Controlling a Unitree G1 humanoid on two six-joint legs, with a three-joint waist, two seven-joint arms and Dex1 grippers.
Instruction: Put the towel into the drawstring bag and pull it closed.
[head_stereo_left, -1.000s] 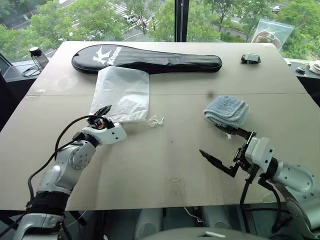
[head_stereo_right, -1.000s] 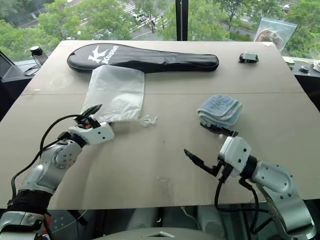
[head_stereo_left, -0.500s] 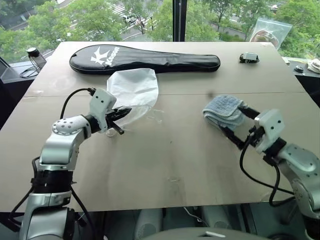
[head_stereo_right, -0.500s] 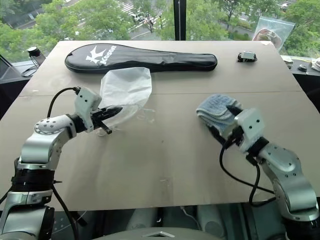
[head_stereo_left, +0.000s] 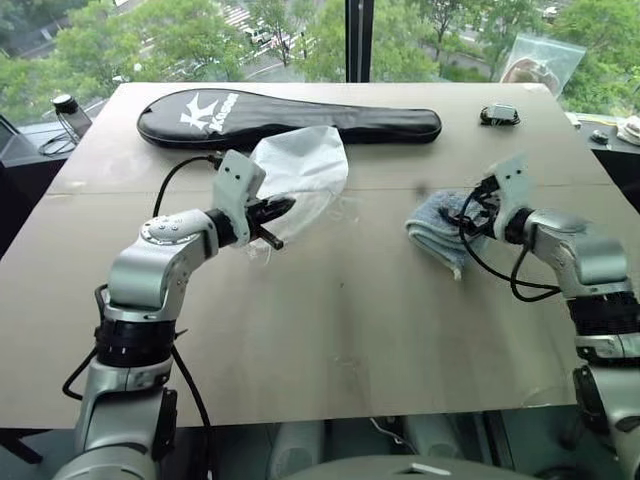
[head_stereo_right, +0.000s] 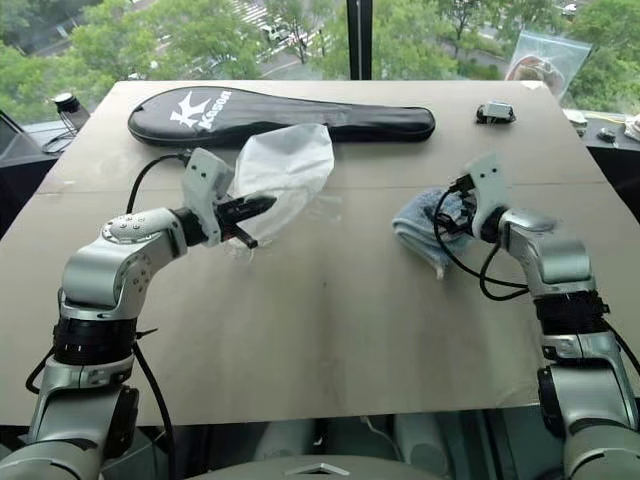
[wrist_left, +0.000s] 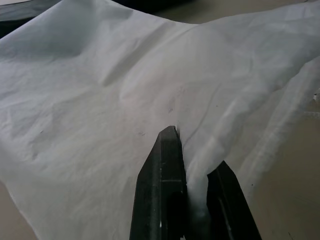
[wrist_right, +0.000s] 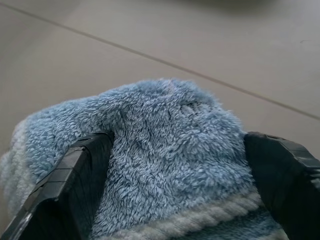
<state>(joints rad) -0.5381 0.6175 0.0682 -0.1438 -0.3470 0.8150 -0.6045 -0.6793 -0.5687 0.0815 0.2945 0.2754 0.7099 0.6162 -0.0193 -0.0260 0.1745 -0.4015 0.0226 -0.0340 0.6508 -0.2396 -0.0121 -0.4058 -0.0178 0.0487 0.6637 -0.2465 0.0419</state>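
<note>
Left gripper (wrist_left: 192, 200) clenched on drawstring bag (head_stereo_left: 300, 170) fabric, lifting it off table (head_stereo_left: 330, 330); right gripper (wrist_right: 175, 200) spread wide, straddling towel (wrist_right: 165, 145)

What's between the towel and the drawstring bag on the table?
Nothing visible: bare table lies between the towel and the drawstring bag. The right gripper straddles the towel, open; the left gripper pinches the bag's fabric.

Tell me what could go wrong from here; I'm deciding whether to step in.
1. The left gripper pinches only a thin fold of the bag, so the fabric could slip free, or the mouth may stay shut.
2. The right gripper straddles the towel with jaws wide open; closing might catch just the fluffy top, and the wad could unfold or drop.
</note>
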